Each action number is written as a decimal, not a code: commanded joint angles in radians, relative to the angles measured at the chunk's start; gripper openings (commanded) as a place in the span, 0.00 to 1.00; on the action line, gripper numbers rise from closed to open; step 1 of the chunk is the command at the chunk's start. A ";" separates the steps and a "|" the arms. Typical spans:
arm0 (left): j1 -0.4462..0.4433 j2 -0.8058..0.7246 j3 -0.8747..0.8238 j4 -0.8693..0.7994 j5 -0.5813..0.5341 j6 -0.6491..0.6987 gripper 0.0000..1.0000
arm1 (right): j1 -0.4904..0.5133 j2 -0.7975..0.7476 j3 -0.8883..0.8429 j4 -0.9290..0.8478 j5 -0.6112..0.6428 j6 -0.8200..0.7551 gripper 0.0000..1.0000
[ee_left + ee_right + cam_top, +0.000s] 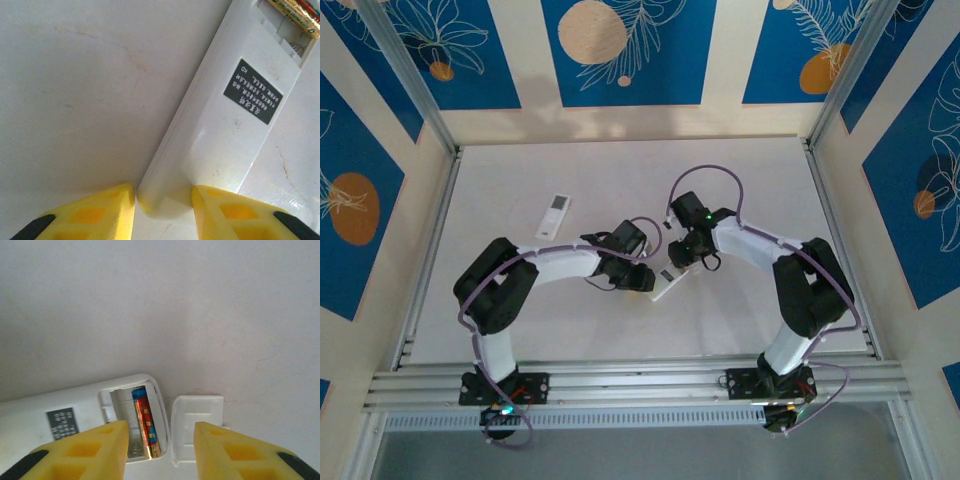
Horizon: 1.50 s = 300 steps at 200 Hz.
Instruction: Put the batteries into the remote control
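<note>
A white remote (669, 285) lies face down between both grippers, its back label (252, 92) up. My left gripper (164, 197) is shut on the remote's (225, 115) lower end, one yellow finger on each side. The battery compartment (122, 410) at the other end is uncovered. One battery (146, 425), red, blue and gold, lies in its right-hand slot; the same battery (295, 15) shows at the top edge of the left wrist view. The slot beside it shows bare plastic and a metal contact. My right gripper (160, 440) hovers open over the compartment, holding nothing.
The white battery cover (197, 427) lies inside-up on the table just beyond the remote's open end. A second white remote (556, 215) lies face up at the back left. Metal rails (640, 380) run along the table's near edge.
</note>
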 commanded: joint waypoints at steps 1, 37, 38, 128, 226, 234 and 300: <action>0.016 0.069 -0.036 -0.044 -0.106 0.012 0.37 | -0.017 -0.022 0.006 -0.001 -0.080 0.020 0.41; 0.016 0.067 -0.036 -0.044 -0.104 0.012 0.37 | -0.030 -0.033 -0.010 -0.010 -0.090 0.030 0.35; 0.016 0.066 -0.036 -0.043 -0.104 0.012 0.37 | -0.030 -0.033 -0.010 -0.011 -0.092 0.031 0.34; 0.016 0.072 -0.031 -0.047 -0.100 0.011 0.36 | -0.028 -0.024 -0.056 -0.038 -0.128 0.061 0.17; 0.016 0.078 -0.029 -0.048 -0.098 0.011 0.37 | -0.025 0.066 -0.027 -0.029 -0.089 0.052 0.15; 0.016 0.080 -0.027 -0.049 -0.098 0.011 0.36 | -0.025 0.072 -0.025 -0.032 -0.082 0.054 0.15; 0.016 0.081 -0.024 -0.054 -0.103 0.017 0.37 | 0.011 0.134 -0.029 -0.037 0.012 0.054 0.12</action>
